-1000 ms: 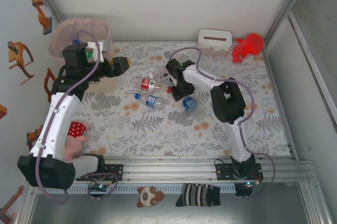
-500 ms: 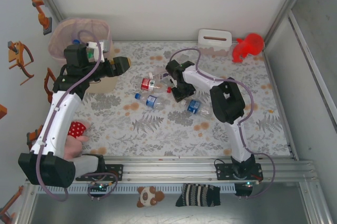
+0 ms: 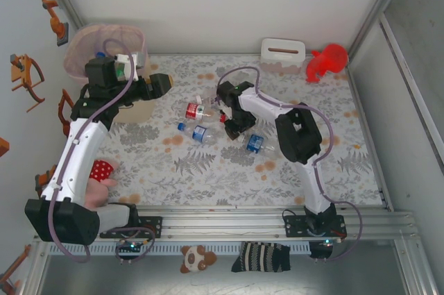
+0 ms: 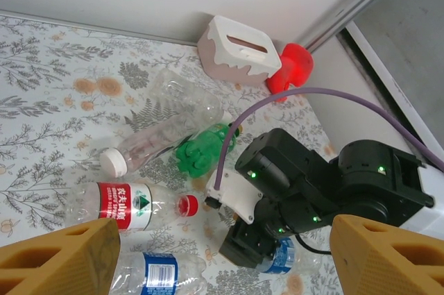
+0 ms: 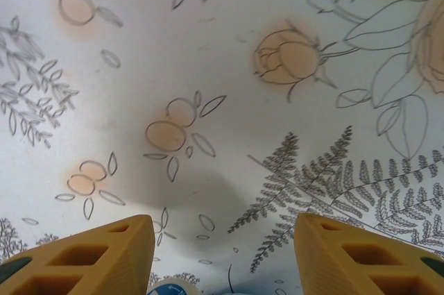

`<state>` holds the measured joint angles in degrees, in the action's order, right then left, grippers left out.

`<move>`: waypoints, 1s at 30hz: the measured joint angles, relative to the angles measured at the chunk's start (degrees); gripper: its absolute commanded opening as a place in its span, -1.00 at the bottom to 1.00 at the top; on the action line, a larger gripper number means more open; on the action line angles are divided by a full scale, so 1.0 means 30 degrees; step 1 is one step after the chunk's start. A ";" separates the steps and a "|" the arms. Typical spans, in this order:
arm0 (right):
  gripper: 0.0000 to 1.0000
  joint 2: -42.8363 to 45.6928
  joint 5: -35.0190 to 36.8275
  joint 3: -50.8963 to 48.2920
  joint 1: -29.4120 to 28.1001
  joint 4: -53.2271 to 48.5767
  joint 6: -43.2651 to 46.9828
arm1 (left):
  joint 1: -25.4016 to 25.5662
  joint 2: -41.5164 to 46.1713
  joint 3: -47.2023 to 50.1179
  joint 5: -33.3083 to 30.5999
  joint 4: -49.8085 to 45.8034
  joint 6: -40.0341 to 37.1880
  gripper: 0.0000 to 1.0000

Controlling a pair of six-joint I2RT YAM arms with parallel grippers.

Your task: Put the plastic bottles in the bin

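Observation:
Several plastic bottles lie mid-table: a red-labelled one (image 3: 196, 110) (image 4: 132, 205), a clear white-capped one (image 4: 149, 144), a green one (image 4: 201, 149) and a blue-labelled one (image 3: 198, 133) (image 4: 161, 271). Another blue-labelled bottle (image 3: 255, 144) (image 4: 281, 257) lies against my right gripper (image 3: 232, 128) (image 5: 222, 239). That gripper points down at the cloth, open, with only bare cloth between its fingers; the bottle's blue label (image 5: 170, 287) shows at the bottom edge. My left gripper (image 3: 158, 83) (image 4: 222, 239) hovers open and empty beside the bin (image 3: 104, 48), which has a pink liner.
A white tissue box (image 3: 283, 52) (image 4: 239, 48) and a red toy figure (image 3: 326, 60) (image 4: 291, 69) stand at the back wall. A red dotted item (image 3: 102, 169) lies near the left arm's base. Walls close in the left, back and right sides.
The right gripper shifted a little toward the near side. The blue-labelled bottle beside it slid toward the near right. The left arm stayed still.

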<state>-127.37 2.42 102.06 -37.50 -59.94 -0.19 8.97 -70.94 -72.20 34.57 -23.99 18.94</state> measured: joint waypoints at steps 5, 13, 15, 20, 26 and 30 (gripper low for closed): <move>0.16 0.0000 0.0240 0.0000 -0.0466 -0.0401 0.1086 | 0.0000 -0.0102 -0.0007 0.0022 0.0109 0.0124 0.57; 0.17 0.0000 0.0335 0.0000 -0.1115 -0.0823 0.2448 | 0.0000 -0.0102 -0.0007 0.0160 0.0248 0.0342 0.57; 0.18 0.0000 0.0415 0.0000 -0.1377 -0.0867 0.2630 | 0.0000 -0.0102 -0.0007 0.0219 0.0328 0.0423 0.57; 0.19 0.0000 0.0452 -0.0044 -0.1960 -0.0925 0.3104 | 0.0000 -0.0102 -0.0007 0.0350 0.0437 0.0554 0.57; 0.09 0.0000 0.1304 -0.0539 -0.2397 -0.1064 0.3388 | 0.0000 -0.0102 -0.0007 0.0364 0.0444 0.0656 0.57; -0.04 0.0080 0.1938 -0.0867 -0.2426 -0.1282 0.3417 | 0.0000 -0.0102 -0.0007 0.0379 0.0576 0.0750 0.57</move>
<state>-127.13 8.23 99.46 -44.77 -63.79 10.07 8.97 -71.24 -72.23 35.70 -22.26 21.19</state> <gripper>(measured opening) 0.504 0.786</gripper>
